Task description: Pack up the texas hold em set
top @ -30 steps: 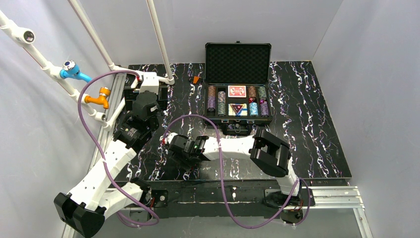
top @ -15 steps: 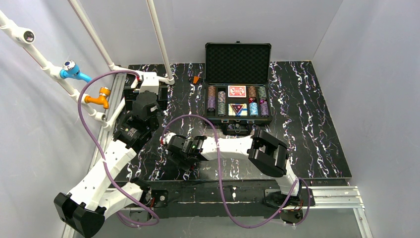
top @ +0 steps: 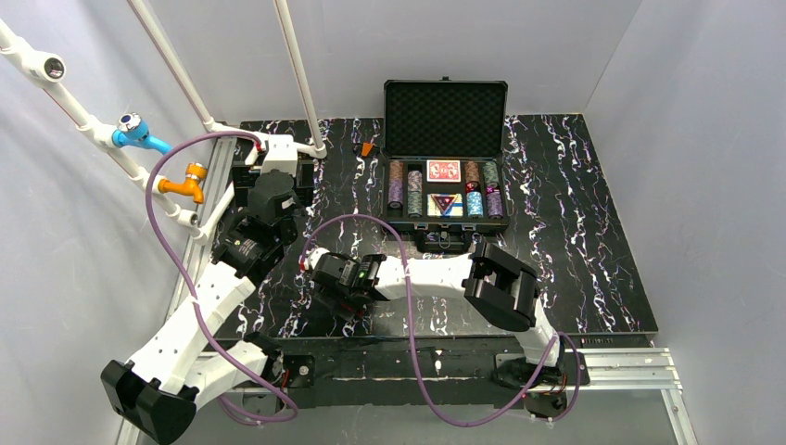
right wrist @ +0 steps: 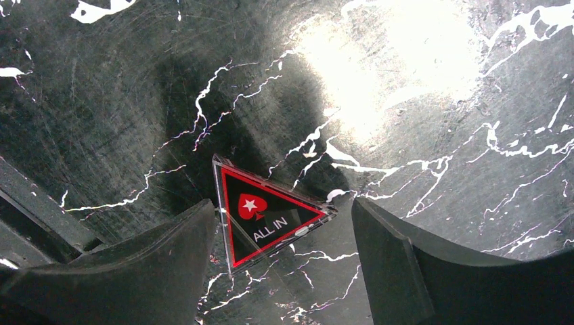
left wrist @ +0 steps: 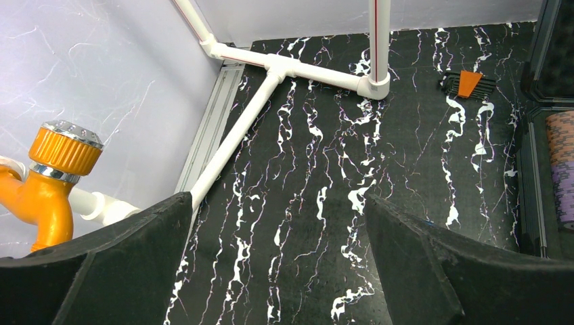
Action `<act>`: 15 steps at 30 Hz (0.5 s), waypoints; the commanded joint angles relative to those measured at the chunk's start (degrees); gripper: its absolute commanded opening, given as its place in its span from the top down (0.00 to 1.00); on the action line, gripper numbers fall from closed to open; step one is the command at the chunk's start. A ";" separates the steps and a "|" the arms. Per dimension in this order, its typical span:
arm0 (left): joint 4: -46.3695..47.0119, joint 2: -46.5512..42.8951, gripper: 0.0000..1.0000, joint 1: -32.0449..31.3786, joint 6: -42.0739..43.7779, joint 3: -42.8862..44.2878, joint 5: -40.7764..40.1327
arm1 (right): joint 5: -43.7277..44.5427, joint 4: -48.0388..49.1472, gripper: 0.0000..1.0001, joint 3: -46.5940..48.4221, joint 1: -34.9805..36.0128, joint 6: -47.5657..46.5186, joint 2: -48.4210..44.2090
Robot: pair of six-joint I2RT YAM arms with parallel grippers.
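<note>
Over the last second the right fingers (right wrist: pixel 169 264) have spread wider, and the right wrist has slid a little to the left over the near part of the surface (top: pixel 575 204). The left arm and the case (top: pixel 445 116) have not moved.

The right fingers now stand open and point down, one on each side of a red triangle (right wrist: pixel 267 217) marked ALL IN. The triangle lies flat on the surface. One fingertip meets its left edge and the other stands just beside its right corner; whether either presses on it cannot be told. In the overhead view the right wrist sits near the front left of the surface. The forearm runs level from it to the right, to a bent elbow in front of the case, and the upper link drops back to the base at the near edge.

The left fingers (left wrist: pixel 122 264) are spread fully wide with nothing between them. They hang above the surface at the back left, near the white pipe frame (left wrist: pixel 271 68) and an orange fitting (left wrist: pixel 47 176). The left arm folds from its base out to a low elbow at the near left, then reaches forward.

The case stands open at the back centre with its lid upright. Chip stacks (top: pixel 405 190) and a red deck (top: pixel 444 171) sit in its compartments, well apart from the triangle.
</note>
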 commanded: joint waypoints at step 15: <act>0.74 -1.00 0.02 0.25 0.04 0.93 -1.30 | -7.50 0.35 0.19 -4.52 -2.02 -1.18 -0.10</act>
